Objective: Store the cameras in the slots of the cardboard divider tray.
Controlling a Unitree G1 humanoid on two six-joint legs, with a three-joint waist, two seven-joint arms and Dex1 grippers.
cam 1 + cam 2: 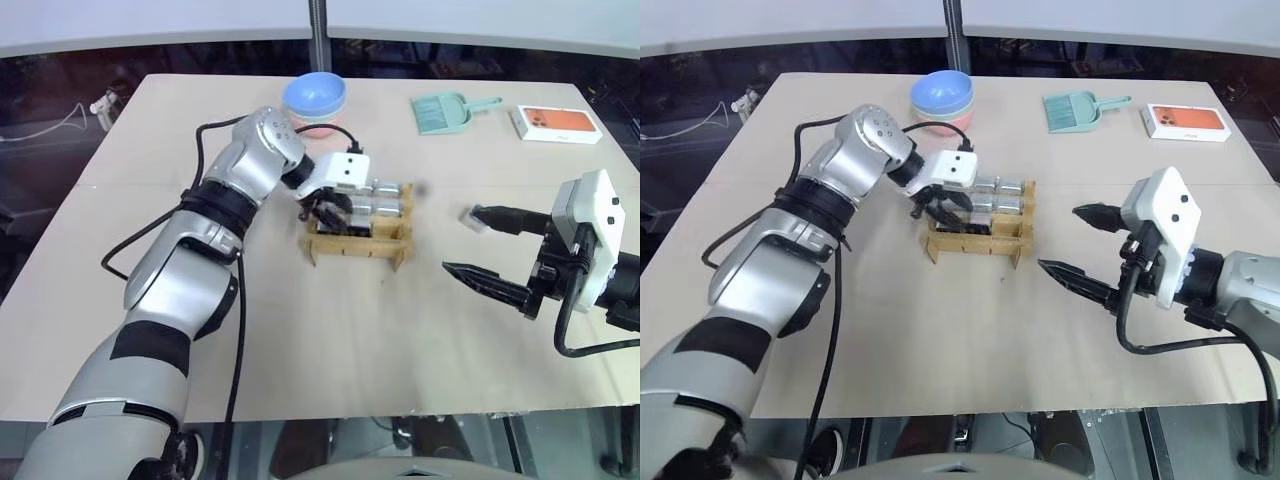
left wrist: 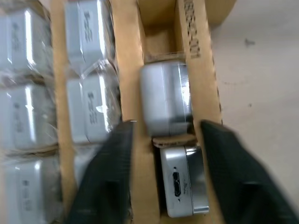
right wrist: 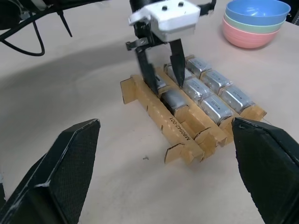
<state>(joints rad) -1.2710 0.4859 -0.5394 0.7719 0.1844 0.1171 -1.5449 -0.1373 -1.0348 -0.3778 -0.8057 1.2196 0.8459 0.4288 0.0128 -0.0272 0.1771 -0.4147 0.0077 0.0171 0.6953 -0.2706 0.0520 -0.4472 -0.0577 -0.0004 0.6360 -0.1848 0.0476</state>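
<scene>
The left gripper (image 3: 161, 70) stands over the cardboard tray (image 1: 360, 242) at table centre, fingers apart astride a camera (image 2: 166, 98) seated in a near-row slot. At four o'clock from it, the right gripper (image 1: 480, 245) hangs wide open, empty.

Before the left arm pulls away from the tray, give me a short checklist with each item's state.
1. Left gripper fingers apart over the tray: ok.
2. Camera between those fingers sits in a slot: ok.
3. Fingers free of that camera: cannot tell.
4. Neighbouring camera seated in the same row: ok.
5. Right gripper open, empty, apart from the tray: ok.
6. Free slot left at the row's end: ok.
</scene>
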